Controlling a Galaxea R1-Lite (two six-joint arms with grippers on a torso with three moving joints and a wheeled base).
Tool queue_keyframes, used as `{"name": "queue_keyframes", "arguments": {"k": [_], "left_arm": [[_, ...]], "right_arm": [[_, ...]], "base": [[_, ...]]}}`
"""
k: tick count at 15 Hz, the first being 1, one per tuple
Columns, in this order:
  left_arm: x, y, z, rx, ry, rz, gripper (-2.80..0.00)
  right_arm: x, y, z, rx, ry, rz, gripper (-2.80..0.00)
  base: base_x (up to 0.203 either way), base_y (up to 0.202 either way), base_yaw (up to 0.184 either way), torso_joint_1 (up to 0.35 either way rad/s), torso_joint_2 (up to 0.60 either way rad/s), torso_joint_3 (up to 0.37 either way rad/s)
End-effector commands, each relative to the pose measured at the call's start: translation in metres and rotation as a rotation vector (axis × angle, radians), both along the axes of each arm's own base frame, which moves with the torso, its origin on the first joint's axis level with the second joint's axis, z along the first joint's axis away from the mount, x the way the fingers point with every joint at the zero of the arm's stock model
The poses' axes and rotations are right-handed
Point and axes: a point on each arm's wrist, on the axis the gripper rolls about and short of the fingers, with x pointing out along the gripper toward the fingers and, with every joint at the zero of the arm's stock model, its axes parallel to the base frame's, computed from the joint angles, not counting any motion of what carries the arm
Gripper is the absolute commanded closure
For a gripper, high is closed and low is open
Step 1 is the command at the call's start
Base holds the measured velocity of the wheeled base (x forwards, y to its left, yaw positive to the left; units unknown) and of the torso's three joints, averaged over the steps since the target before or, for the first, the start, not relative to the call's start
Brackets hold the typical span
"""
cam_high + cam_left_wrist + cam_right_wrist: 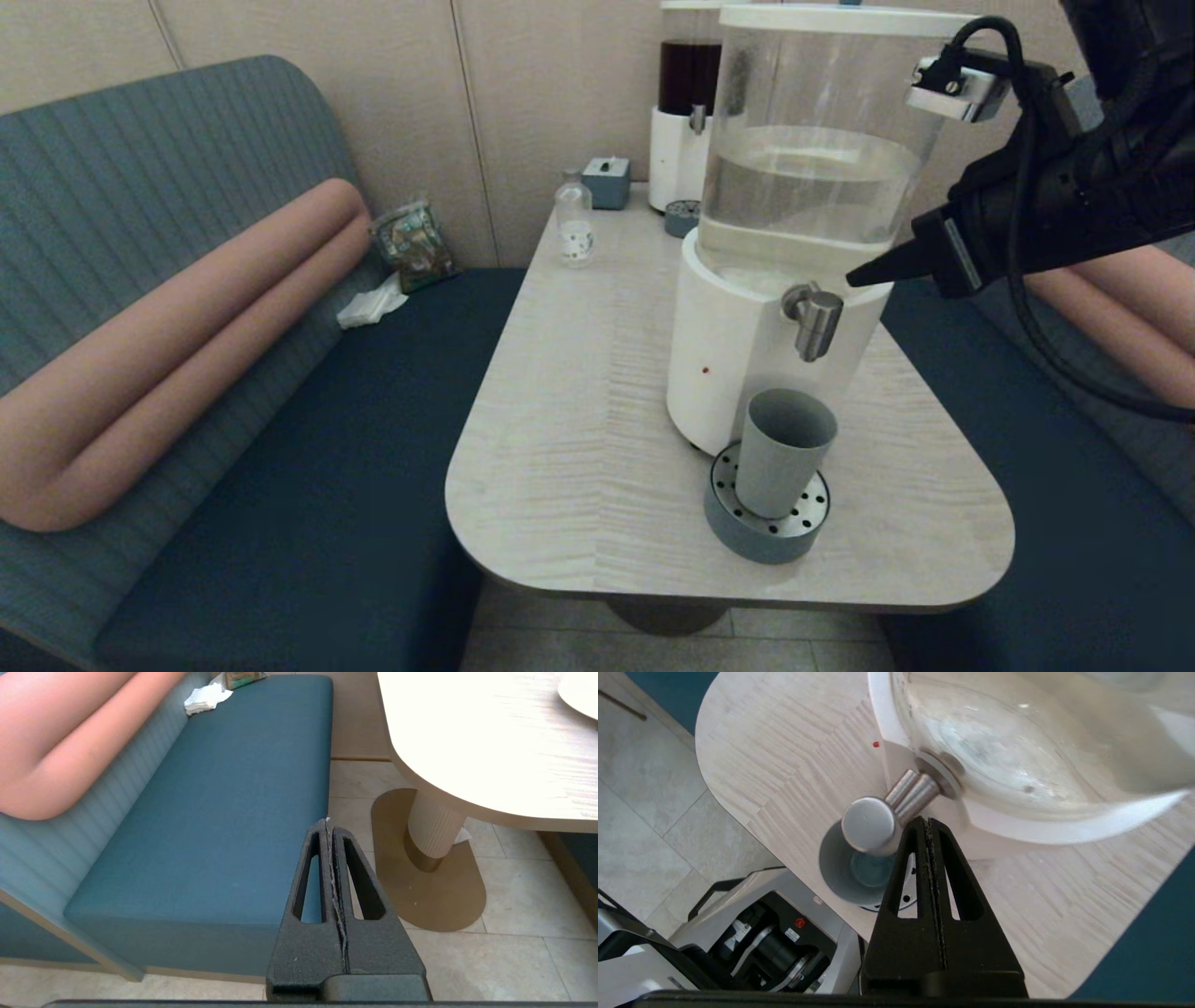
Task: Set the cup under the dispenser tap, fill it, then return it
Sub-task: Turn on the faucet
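Observation:
The grey-blue cup [782, 450] stands upright on the round drip tray [767, 528], directly below the steel dispenser tap [814, 320]. In the right wrist view the tap [873, 821] sits over the cup's mouth [850, 872], and only the cup's blue-grey bottom shows inside. My right gripper [854, 278] is shut and empty, its tip just beside the tap's top on the right, close to the white base [728, 355]; in its own view the gripper [926, 822] points next to the tap's neck. My left gripper [328, 823] is shut and parked low beside the bench.
A second dispenser with dark liquid [688, 103] stands at the back with its own small tray [681, 217]. A small clear bottle [573, 220] and a blue box [607, 181] are near the table's far edge. Blue benches [308, 467] flank the table [579, 420].

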Motion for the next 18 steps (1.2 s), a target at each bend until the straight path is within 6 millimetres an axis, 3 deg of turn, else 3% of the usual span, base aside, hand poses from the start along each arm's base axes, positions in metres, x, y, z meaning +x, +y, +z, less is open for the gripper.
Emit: {"name": "queue_keyframes", "arguments": {"k": [1,18], "left_arm": [[0.0,0.0,0.0,-0.001,0.005,0.001,0.0],[0.0,0.0,0.0,-0.001,0.005,0.001,0.0]], "right_arm": [[0.005,0.006,-0.005,-0.009,0.019,0.013,0.0],[0.022,0.024,-0.017,0.001,0.001,0.045,0.0]], "base": [[0.0,0.0,0.0,0.0,0.0,0.0],[0.0,0.0,0.0,0.0,0.0,0.0]]}}
